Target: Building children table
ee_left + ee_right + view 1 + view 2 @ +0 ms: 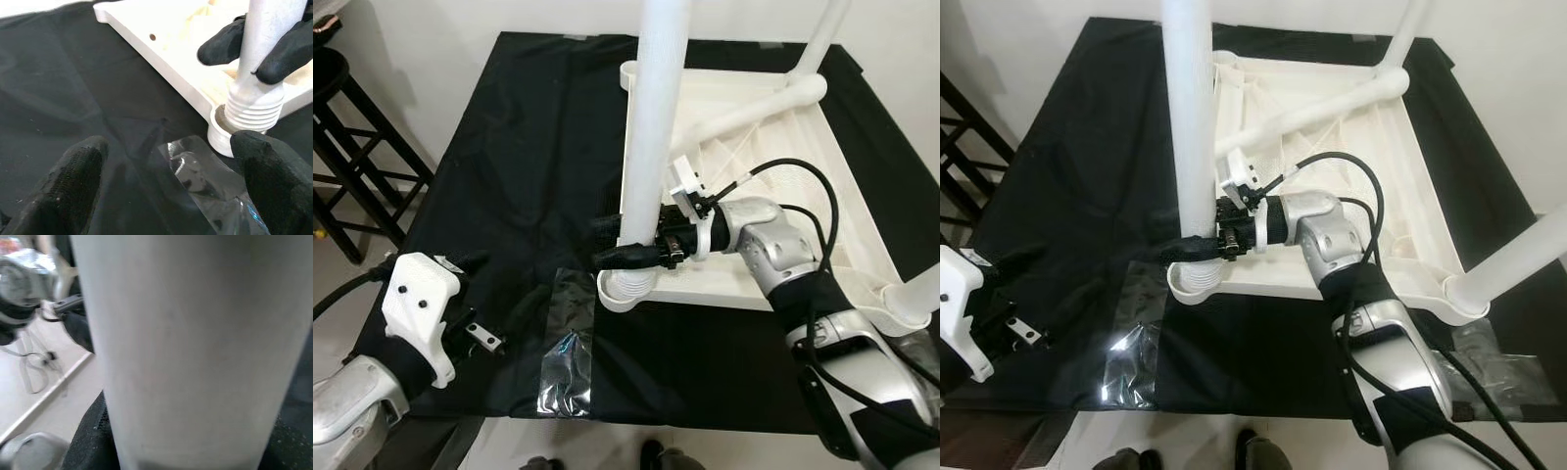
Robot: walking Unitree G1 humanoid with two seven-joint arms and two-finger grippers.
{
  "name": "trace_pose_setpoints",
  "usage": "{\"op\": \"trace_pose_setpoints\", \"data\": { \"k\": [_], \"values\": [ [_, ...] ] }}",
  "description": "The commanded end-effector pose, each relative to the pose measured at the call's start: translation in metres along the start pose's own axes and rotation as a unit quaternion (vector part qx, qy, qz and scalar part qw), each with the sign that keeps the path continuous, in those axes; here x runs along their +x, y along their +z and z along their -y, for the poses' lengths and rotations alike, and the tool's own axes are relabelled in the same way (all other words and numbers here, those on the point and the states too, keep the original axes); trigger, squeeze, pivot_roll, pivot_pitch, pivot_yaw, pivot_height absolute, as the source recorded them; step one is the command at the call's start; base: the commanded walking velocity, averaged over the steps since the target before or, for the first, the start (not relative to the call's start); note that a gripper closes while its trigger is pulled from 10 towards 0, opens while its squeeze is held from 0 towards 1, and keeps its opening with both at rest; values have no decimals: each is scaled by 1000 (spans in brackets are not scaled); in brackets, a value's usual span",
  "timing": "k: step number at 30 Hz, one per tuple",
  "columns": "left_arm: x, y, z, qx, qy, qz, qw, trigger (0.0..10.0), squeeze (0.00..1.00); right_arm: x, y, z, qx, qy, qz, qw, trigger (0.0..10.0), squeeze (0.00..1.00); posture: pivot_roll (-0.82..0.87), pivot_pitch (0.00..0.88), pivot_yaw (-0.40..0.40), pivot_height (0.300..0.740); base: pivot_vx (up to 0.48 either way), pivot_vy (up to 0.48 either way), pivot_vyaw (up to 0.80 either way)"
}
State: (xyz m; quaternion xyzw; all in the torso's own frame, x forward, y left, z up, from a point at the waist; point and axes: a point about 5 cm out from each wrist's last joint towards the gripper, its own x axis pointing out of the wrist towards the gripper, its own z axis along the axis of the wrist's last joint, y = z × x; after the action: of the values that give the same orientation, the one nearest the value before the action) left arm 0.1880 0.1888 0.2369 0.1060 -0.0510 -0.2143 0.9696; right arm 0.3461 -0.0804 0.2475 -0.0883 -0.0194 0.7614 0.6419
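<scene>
Nearest to me, my left gripper (166,191) hovers low over the black cloth sheet (509,186), its two black fingers (73,186) spread wide with nothing between them. Just beyond it lies a crumpled clear plastic bag (566,343), flat on the cloth and touching nothing else I can make out.

Past the bag, the white plastic children's tabletop (783,147) lies upside down on the cloth. At its near corner a ribbed round socket (625,286) holds the threaded foot of a tall white plastic table leg (651,117), standing upright. My right gripper (617,243) reaches in from the right and is closed around that leg just above the socket, one finger on each side, as the left wrist view shows plainly. The right wrist view is close on the pale leg surface.

Farther back, a second white leg (744,113) runs into the far corner socket. A third leg end (913,299) sits at the right corner.

Off to the left, a dark wooden stool (352,147) stands on the floor.
</scene>
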Motion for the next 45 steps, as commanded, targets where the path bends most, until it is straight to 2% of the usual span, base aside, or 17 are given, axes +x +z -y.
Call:
{"op": "trace_pose_setpoints", "data": {
  "k": [1,10,20,26,27,28,32,36,39,41,42,43,45],
  "values": [
    [-5,0,2,3,-4,-12,1000,10000,0,2,-27,-7,45,19,-43,998,10000,0,172,356,-48,740,0,0,0],
    [-9,5,5,-1,-7,-13,1000,10000,0,10,-26,-10,25,56,-51,997,10000,0,173,380,-55,740,0,0,0],
    [-12,8,8,-7,-11,-13,1000,10000,0,4,-31,-7,11,55,-66,996,10000,0,181,396,-70,740,0,0,0],
    [-14,9,8,-7,-11,-13,1000,10000,0,11,-42,-23,-17,98,-94,991,10000,0,188,407,-72,740,0,0,0],
    [-14,9,8,-7,-11,-14,1000,10000,0,13,-46,-28,-37,115,-113,986,10000,0,189,409,-73,740,0,0,0],
    [-14,10,8,-8,-11,-15,1000,10000,0,16,-47,-30,-54,123,-120,984,10000,0,189,409,-74,740,0,0,0],
    [-15,10,7,-9,-11,-17,1000,10000,0,21,-45,-27,-69,119,-112,984,10000,0,190,411,-73,740,0,0,0],
    [-15,11,7,-10,-11,-18,1000,10000,0,21,-45,-24,-55,106,-94,988,10000,0,193,415,-74,740,0,0,0],
    [-14,11,8,-12,-12,-18,1000,10000,0,18,-46,-22,-23,90,-71,993,10000,0,193,415,-74,740,0,0,0],
    [-14,11,7,-12,-12,-18,1000,10000,0,15,-46,-17,15,63,-42,997,10000,0,187,414,-72,740,0,0,0],
    [-14,11,7,-12,-12,-18,1000,10000,0,15,-46,-17,15,63,-42,997,10000,0,187,414,-72,740,0,0,0],
    [-13,11,7,-13,-12,-18,1000,10000,0,13,-45,-14,39,42,-23,998,10000,0,186,410,-71,740,0,0,0],
    [-13,11,7,-13,-12,-18,1000,10000,0,13,-45,-14,39,42,-23,998,10000,0,186,410,-71,740,0,0,0]
  ]
}}
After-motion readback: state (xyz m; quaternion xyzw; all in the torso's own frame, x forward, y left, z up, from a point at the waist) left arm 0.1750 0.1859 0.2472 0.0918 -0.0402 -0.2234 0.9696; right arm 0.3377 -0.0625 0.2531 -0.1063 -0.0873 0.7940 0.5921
